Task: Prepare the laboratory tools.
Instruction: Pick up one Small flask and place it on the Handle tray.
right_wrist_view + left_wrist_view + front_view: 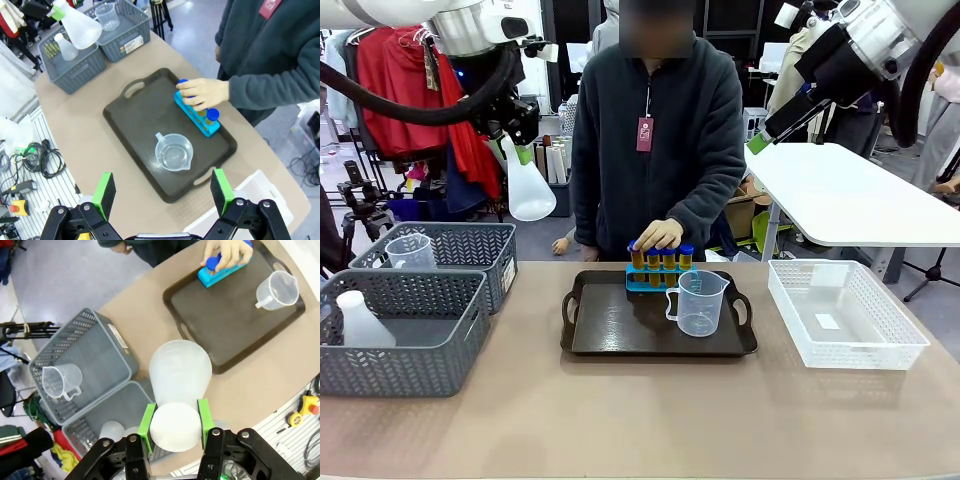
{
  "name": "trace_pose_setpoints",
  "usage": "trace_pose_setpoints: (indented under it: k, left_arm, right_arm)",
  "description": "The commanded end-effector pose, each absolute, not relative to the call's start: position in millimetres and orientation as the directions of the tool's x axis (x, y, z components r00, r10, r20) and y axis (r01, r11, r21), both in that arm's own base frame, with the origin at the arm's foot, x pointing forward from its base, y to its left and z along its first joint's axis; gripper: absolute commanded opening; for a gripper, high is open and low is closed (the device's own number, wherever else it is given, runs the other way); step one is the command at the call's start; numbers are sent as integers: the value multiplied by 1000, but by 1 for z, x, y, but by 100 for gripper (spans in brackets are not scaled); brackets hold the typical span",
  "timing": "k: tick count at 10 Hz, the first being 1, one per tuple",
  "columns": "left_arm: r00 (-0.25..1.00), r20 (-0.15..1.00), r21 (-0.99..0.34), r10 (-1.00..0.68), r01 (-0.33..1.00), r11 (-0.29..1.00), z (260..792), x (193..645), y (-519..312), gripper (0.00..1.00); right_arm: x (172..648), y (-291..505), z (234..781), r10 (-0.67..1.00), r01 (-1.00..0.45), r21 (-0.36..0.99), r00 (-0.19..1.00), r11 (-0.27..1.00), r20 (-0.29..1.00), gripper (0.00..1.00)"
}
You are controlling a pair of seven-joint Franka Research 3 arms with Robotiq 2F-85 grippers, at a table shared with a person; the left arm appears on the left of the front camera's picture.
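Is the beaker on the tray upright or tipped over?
Upright. The beaker stands on its base on the dark tray, open mouth up; the right wrist view looks straight down into it.

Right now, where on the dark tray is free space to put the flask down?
The tray's left half is bare, bordered by its left handle and the beaker. The far edge is crowded: the blue rack with test tubes and the person's hand on it. The left end effector holds the flask.
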State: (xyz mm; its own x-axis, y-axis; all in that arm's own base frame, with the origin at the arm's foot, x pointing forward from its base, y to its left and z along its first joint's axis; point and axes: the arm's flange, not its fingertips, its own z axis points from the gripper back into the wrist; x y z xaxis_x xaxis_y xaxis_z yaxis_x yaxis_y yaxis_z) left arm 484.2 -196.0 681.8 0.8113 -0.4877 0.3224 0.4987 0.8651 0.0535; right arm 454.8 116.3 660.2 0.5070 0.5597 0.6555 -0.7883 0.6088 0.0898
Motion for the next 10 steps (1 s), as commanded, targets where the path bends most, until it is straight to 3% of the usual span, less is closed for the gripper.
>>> trace_pose_setpoints:
  k: [1,10]
  left_arm:
    - [810,327,59,-487,496,866,684,483,-194,0]
    - [787,304,49,-537,550,834,668,495,-217,0]
  right_arm:
    - [455,115,661,555,-790,92,502,606,663,100]
    - [455,115,661,555,-790,92,502,606,663,100]
